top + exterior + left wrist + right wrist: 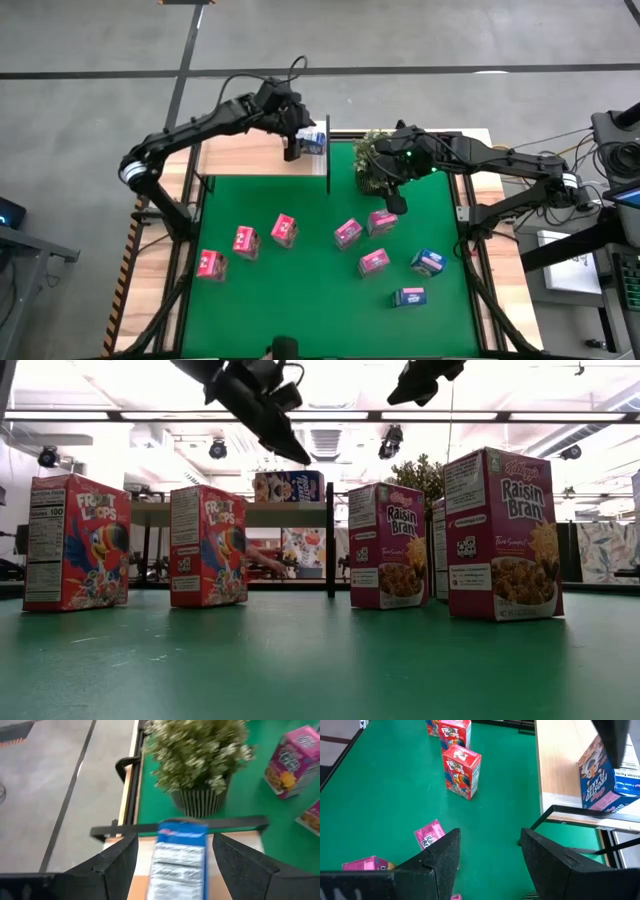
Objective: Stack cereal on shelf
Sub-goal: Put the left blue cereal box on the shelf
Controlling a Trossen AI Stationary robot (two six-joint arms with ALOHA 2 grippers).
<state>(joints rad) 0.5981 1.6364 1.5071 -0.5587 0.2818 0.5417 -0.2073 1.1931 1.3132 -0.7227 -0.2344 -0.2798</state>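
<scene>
The green mat (330, 250) filled the frame's centre, pink cereal boxes (284, 230) scattered across it. At upper left, the shelf (245, 155) carried a blue cereal box (314, 141). The left gripper (293, 150) straddled it, open; the right gripper (394, 203) hovered open at centre.

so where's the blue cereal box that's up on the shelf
In the high view the blue cereal box stands at the right end of the wooden shelf, between the left tool's open fingers, near the potted plant.
</scene>
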